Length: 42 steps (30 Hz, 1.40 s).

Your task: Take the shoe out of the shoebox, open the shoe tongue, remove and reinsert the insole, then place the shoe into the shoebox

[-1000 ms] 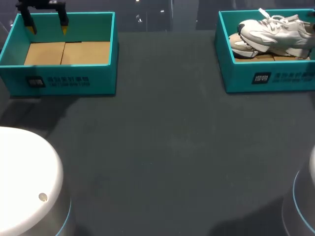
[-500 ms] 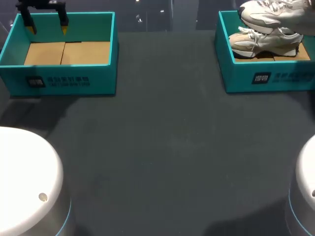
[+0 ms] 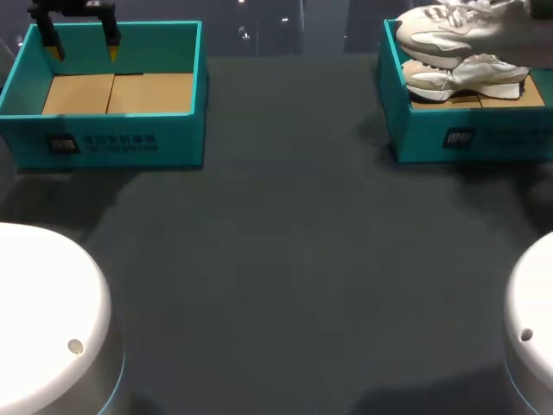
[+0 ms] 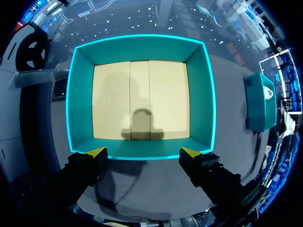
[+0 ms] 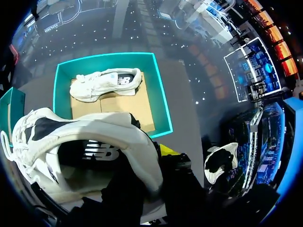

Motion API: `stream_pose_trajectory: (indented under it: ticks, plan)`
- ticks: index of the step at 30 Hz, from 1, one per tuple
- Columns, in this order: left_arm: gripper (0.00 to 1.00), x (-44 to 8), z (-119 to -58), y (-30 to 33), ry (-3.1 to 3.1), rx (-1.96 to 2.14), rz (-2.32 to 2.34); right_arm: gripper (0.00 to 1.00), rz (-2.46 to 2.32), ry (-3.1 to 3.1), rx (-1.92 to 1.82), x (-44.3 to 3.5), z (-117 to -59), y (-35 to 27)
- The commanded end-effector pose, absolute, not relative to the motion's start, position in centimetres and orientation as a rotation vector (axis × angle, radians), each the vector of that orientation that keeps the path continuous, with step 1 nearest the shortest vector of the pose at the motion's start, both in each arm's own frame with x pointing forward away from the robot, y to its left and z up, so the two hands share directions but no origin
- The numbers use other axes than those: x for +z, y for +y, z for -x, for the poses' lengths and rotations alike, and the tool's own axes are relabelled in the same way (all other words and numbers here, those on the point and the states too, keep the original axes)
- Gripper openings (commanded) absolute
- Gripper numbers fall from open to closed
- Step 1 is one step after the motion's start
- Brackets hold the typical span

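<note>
White shoe [image 3: 449,26] crosswise, toe left | right hand [image 5: 139,161] clamps it | left hand [image 4: 143,152] spread, empty

Head view: dim overall, lit from overhead. Dark table [image 3: 285,259] is matte, with no glare. Soft shadow lies along the near side of the left shoebox [image 3: 112,143] and at the left and near sides of the right shoebox [image 3: 423,143]. Raised shoe [image 3: 449,30], far right, is smeared and soft-edged. White left arm [image 3: 43,303], near left, is the brightest patch.

Left wrist view: heavy fisheye bend, so the box walls bow. The rim glows bright cyan. A blocky shadow lies on the cardboard floor [image 4: 109,94], just ahead of the left gripper [image 4: 143,152].

Right wrist view: the raised shoe is close to the lens, soft and partly shaded. Second shoe [image 5: 106,84] beyond is crisp.
</note>
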<state>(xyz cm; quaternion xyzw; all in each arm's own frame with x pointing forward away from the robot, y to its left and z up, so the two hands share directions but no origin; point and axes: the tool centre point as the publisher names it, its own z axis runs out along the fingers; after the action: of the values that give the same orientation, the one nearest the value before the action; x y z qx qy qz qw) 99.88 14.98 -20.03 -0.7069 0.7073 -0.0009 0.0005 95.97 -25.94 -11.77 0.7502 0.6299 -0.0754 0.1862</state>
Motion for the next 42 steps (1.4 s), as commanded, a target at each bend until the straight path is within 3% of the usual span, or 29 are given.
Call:
stream_pose_trajectory:
  ticks: [1,15,42]
  plan:
    - [1.0,-20.0,-99.9,15.0,2.221,-0.002,2.22,0.0,-2.03,1.667,-0.173,-10.8,-91.1,-22.9]
    - [1.0,-20.0,-99.9,15.0,2.221,-0.002,2.22,0.0,-2.011,1.493,-0.246,-11.3,-83.3,-17.1]
    - [1.0,-20.0,-99.9,15.0,2.221,-0.002,2.22,0.0,-2.042,1.654,-0.226,-22.3,-71.9,-7.4]
